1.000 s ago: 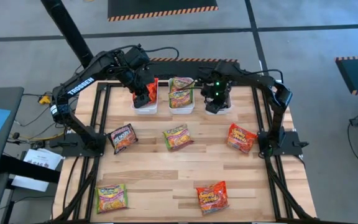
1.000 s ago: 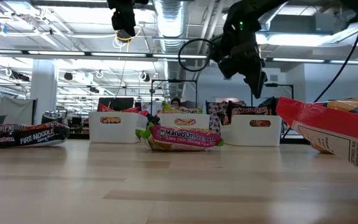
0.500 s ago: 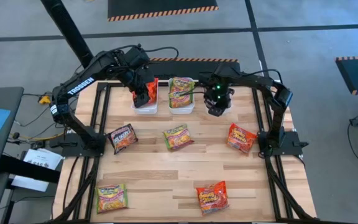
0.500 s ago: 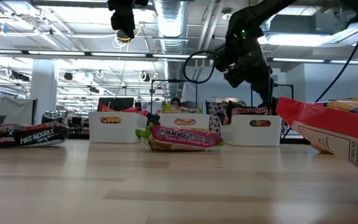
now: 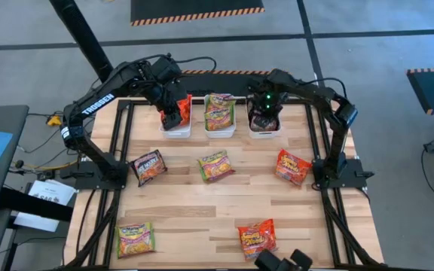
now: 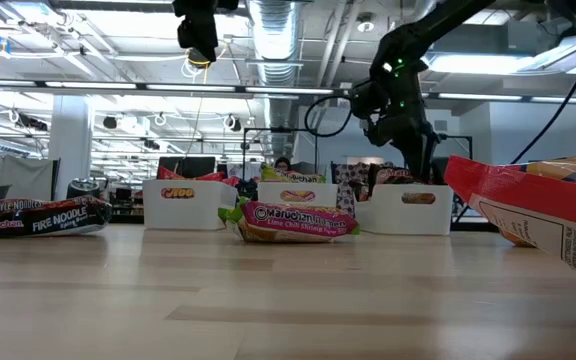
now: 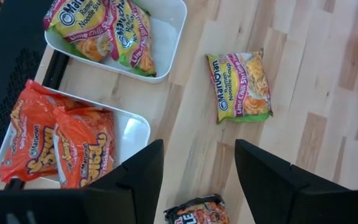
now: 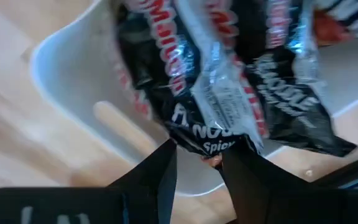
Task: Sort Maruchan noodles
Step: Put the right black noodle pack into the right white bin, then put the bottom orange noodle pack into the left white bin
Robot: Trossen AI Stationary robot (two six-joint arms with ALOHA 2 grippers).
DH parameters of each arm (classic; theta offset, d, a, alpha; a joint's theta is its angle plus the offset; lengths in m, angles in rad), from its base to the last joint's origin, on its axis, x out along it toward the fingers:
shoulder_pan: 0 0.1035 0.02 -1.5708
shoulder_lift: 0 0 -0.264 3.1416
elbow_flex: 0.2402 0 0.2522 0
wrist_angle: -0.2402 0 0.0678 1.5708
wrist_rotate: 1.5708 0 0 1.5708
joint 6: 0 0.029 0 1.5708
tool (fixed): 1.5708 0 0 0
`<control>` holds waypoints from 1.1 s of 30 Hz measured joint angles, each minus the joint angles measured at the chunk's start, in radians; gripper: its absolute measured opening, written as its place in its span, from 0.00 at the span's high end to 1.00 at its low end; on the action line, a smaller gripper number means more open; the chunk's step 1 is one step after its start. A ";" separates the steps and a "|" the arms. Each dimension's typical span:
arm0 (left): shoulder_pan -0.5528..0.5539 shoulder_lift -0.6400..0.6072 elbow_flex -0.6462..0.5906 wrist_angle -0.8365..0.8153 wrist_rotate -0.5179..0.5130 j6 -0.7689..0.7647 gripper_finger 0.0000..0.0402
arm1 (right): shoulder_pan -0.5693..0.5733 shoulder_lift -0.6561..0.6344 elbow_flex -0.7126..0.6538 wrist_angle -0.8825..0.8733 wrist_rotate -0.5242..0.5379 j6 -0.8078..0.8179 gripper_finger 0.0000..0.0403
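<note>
My right gripper [image 8: 197,158] hovers, part open and empty, just over a crinkly black packet [image 8: 222,87] tilted over more black ones. Red-orange packets [image 7: 61,143] and green-yellow packets [image 7: 104,31] are heaped in separate piles. Lying flat, well apart: a green packet [image 5: 215,165], a black one [image 5: 148,167], two red ones [image 5: 292,166] [image 5: 258,239], another green [image 5: 135,239].

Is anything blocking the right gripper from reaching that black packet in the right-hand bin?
Nothing visible does. The right gripper sits directly over the right bin, and that black packet lies among the other black packets there.
</note>
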 joint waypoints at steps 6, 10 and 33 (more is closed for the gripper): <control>0.000 0.000 0.000 0.000 0.000 -0.006 0.55 | -0.037 -0.001 -0.020 0.097 0.006 0.000 0.62; 0.000 0.000 0.000 0.000 0.000 -0.006 0.54 | -0.036 -0.001 -0.054 0.157 0.008 0.000 0.62; 0.000 0.000 0.000 0.000 -0.053 -0.050 0.54 | 0.015 0.000 0.073 -0.018 0.046 -0.030 0.62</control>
